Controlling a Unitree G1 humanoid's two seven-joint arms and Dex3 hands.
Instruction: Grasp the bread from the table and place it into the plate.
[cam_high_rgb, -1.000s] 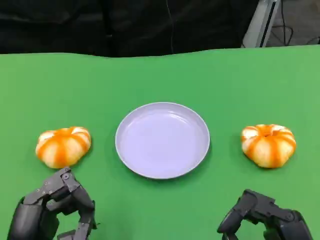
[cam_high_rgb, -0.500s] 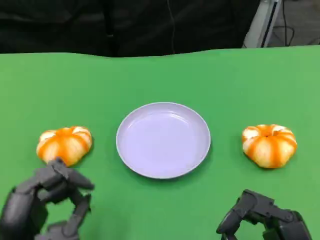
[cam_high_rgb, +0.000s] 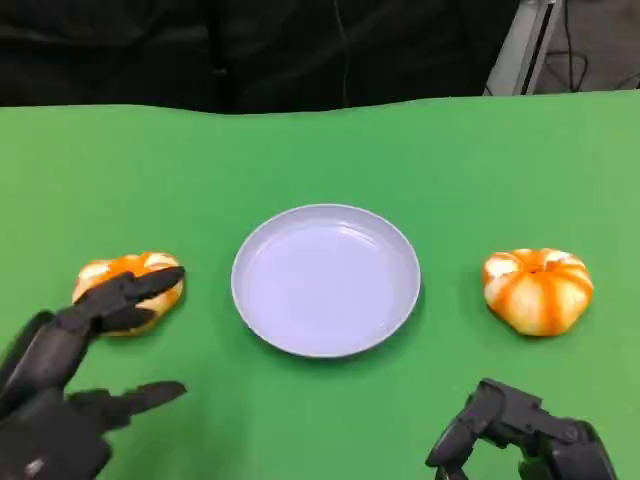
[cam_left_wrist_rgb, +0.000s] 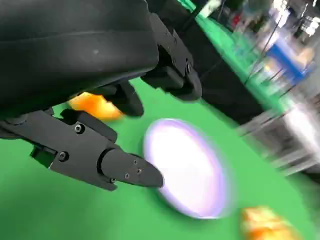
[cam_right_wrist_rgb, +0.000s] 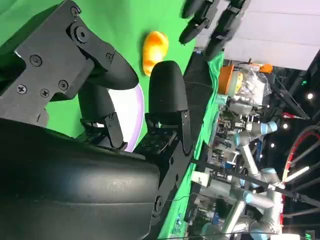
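Two orange-and-white striped bread rolls lie on the green table, the left bread (cam_high_rgb: 120, 266) and the right bread (cam_high_rgb: 538, 290). Between them sits a pale lilac plate (cam_high_rgb: 325, 280) with nothing in it. My left hand (cam_high_rgb: 70, 380) is spread wide at the lower left, and one finger reaches over the near side of the left bread without gripping it. In the left wrist view, its fingers (cam_left_wrist_rgb: 100, 160) spread in front of the bread (cam_left_wrist_rgb: 92, 106) and the blurred plate (cam_left_wrist_rgb: 187, 170). My right hand (cam_high_rgb: 520, 440) sits curled and holds nothing, nearer to me than the right bread.
The table's far edge (cam_high_rgb: 320, 105) meets a dark backdrop. Bare green cloth lies between the plate and each roll. In the right wrist view, a roll (cam_right_wrist_rgb: 154, 49) and the plate's rim (cam_right_wrist_rgb: 136, 112) lie beyond the curled fingers, with lab equipment behind.
My left hand has uncurled, spread its fingers and reached forward until it overlaps the left bread. The right hand has hardly moved, and the bread and plate have stayed put.
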